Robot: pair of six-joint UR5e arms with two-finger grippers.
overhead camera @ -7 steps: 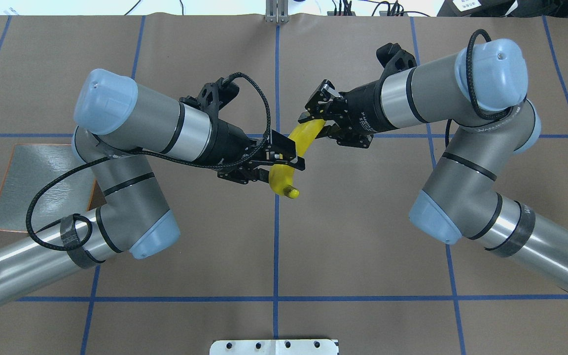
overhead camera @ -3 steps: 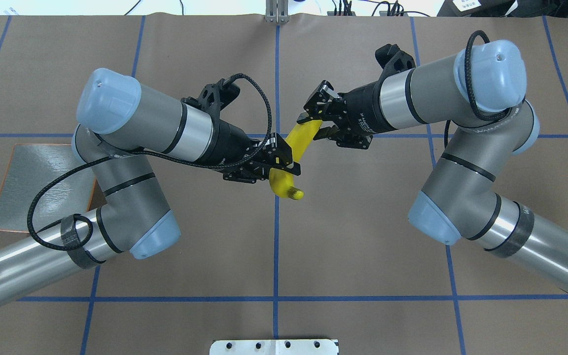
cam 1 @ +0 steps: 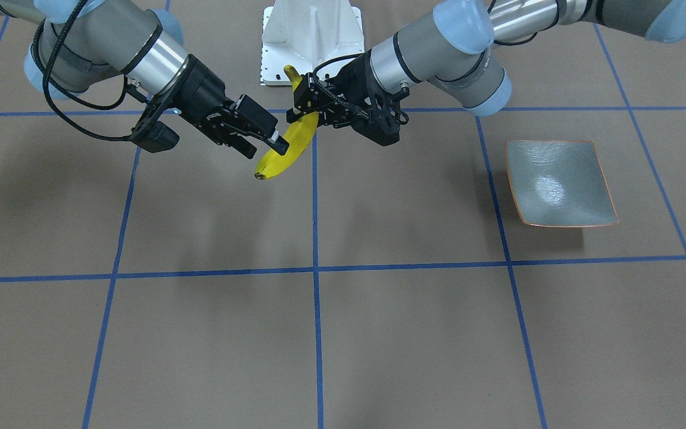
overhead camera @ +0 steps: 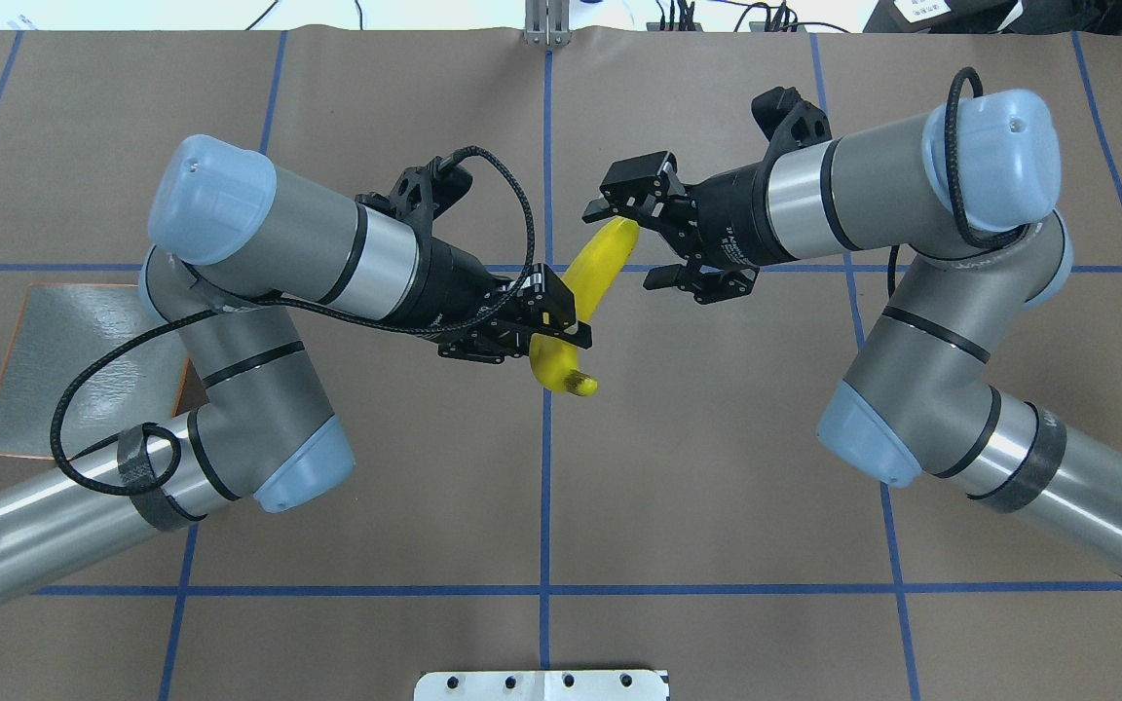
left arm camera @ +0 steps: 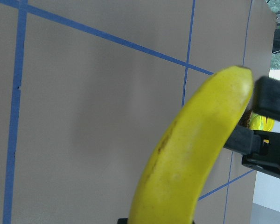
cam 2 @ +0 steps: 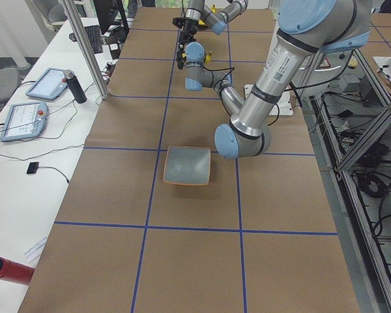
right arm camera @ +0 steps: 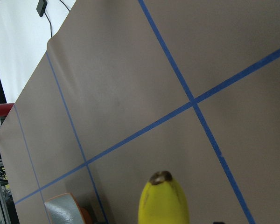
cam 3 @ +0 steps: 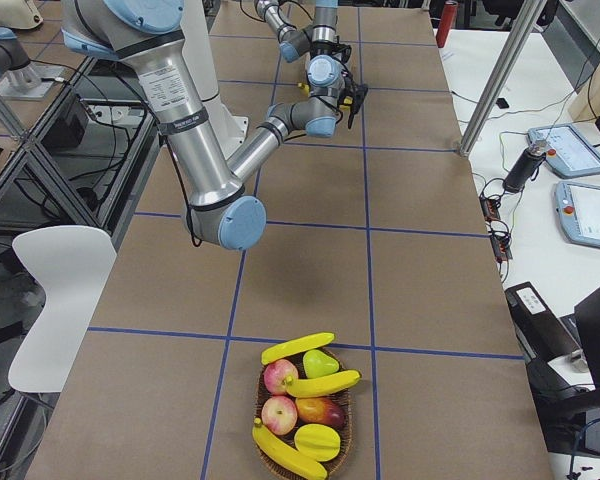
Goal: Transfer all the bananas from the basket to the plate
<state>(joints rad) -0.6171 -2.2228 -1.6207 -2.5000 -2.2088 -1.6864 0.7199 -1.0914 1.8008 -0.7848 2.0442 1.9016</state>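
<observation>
One banana [overhead camera: 588, 282] hangs in the air over the table's middle, with my left gripper [overhead camera: 549, 331] shut on its lower half. Its upper tip lies between the spread fingers of my right gripper [overhead camera: 635, 240], which is open. The front view shows the same banana [cam 1: 288, 150] between the left gripper [cam 1: 307, 104] and the right gripper [cam 1: 264, 146]. The grey-blue plate [overhead camera: 64, 360] lies at the table's left, partly under my left arm, with nothing on it [cam 1: 560, 182]. Far to the right stands the basket [cam 3: 263, 455], holding three bananas [cam 3: 325, 384] among other fruit.
The white robot base [cam 1: 310, 36] sits at the table's near edge. Apples and other fruit [cam 3: 280, 378] share the basket. Tablets [cam 2: 23, 117] and a dark bottle [cam 2: 76, 87] lie on the side bench beyond a metal post [cam 2: 85, 45].
My right gripper has opened off the banana's upper end and drawn back slightly to the right. My left gripper keeps its hold on the banana, which has barely moved.
</observation>
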